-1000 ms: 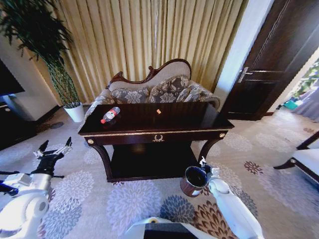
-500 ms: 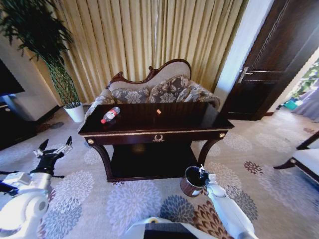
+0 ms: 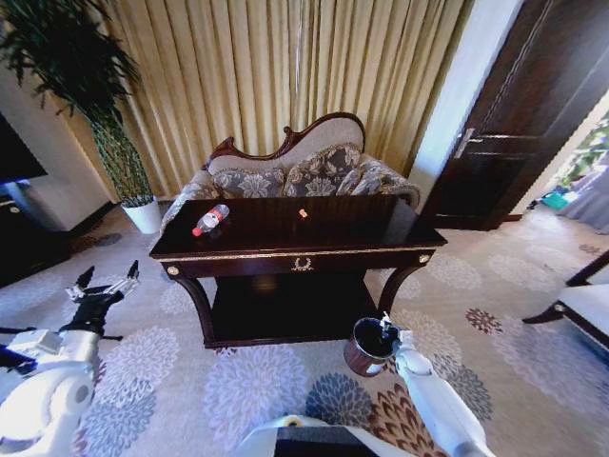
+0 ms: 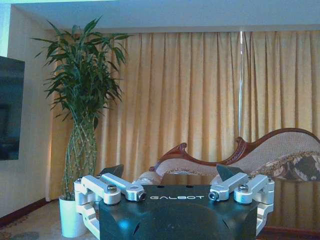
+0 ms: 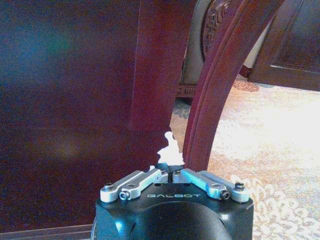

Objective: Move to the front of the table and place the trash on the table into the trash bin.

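Note:
The dark glossy table (image 3: pixel 362 227) stands ahead of me, in front of a sofa. On its left end lies the clear bottle (image 3: pixel 210 220) with a red label, and a tiny orange scrap (image 3: pixel 303 213) sits near the middle. The round brown trash bin (image 3: pixel 367 347) stands on the carpet by the table's right front leg (image 5: pixel 215 85). My right gripper (image 3: pixel 384 327) (image 5: pixel 170 171) hovers at the bin's rim, shut on a small white paper wad (image 5: pixel 169 149). Low on the left, away from the table, my left gripper (image 3: pixel 100 288) (image 4: pixel 172 174) is held open and empty.
A carved-back sofa (image 3: pixel 304 171) stands behind the table before tall gold curtains. At the far left is a tall plant in a white pot (image 3: pixel 145 215). A dark door (image 3: pixel 519 124) is at the right, and flowered carpet (image 3: pixel 257 381) lies open in front of the table.
My right arm has shifted slightly left and down, bringing its gripper closer over the bin's rim. The left arm and the things on the table have not moved.

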Motion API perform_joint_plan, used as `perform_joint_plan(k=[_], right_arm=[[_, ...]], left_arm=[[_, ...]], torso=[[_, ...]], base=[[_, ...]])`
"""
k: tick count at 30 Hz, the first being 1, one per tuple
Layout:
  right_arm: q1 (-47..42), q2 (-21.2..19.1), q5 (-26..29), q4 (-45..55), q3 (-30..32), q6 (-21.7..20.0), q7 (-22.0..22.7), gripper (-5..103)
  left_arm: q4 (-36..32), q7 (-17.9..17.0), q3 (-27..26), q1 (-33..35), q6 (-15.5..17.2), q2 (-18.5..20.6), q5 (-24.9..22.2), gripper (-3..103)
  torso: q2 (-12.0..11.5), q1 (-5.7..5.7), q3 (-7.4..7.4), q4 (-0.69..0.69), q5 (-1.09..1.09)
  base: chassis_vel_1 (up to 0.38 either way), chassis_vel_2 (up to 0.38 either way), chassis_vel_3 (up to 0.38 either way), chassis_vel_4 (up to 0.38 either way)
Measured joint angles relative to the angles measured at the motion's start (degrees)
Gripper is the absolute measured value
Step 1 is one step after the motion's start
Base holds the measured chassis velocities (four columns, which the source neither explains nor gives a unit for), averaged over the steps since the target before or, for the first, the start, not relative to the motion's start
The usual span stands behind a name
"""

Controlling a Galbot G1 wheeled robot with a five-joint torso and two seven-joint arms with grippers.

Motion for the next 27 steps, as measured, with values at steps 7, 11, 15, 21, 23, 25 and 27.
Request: perform_joint_plan(k=[7,11,15,21,23,25,27], right_arm=[[-0.28,0.58,-0.38,-0.06,0.04,1.08,0.08,20],[-0.24,0.62,-0.35,-0.06,0.16,1.11,0.13,37],[-0.18,0.48,-0.30,-0.04,0.18,1.12,0.16,53],[-0.18,0.33,0.01,0.33,0.20,1.12,0.18,74],[-0.28,0.27,0.18,0.46,0.20,1.12,0.18,80],[-0.38,0.24,0.25,0.48,0.22,1.12,0.19,91],[-0.48,0.20,0.33,0.49,0.25,1.12,0.19,96]], left_arm=[[0.02,0.14,-0.24,0.26,-0.06,-0.08,0.00,100],[0.02,0.18,-0.62,0.73,-0.26,-0.11,0.00,100],[0.11,0.19,-0.87,0.92,-0.39,-0.11,-0.03,100],[0.10,0.20,-0.81,0.67,-0.44,-0.01,-0.06,100],[0.04,0.20,-0.72,0.57,-0.44,0.01,-0.06,100],[0.03,0.20,-0.68,0.57,-0.44,0.01,-0.06,100],[0.02,0.20,-0.66,0.59,-0.44,0.00,-0.06,100]], torso=[[0.00,0.00,0.00,0.00,0.01],[0.00,0.00,0.00,0.00,0.00],[0.00,0.00,0.00,0.00,0.01],[0.00,0.00,0.00,0.00,0.00],[0.00,0.00,0.00,0.00,0.00],[0.00,0.00,0.00,0.00,0.00],[0.00,0.00,0.00,0.00,0.00]], base=[[0.000,0.000,0.000,0.000],[0.000,0.000,0.000,0.000],[0.000,0.000,0.000,0.000],[0.000,0.000,0.000,0.000],[0.000,0.000,0.000,0.000],[0.000,0.000,0.000,0.000],[0.000,0.000,0.000,0.000]])
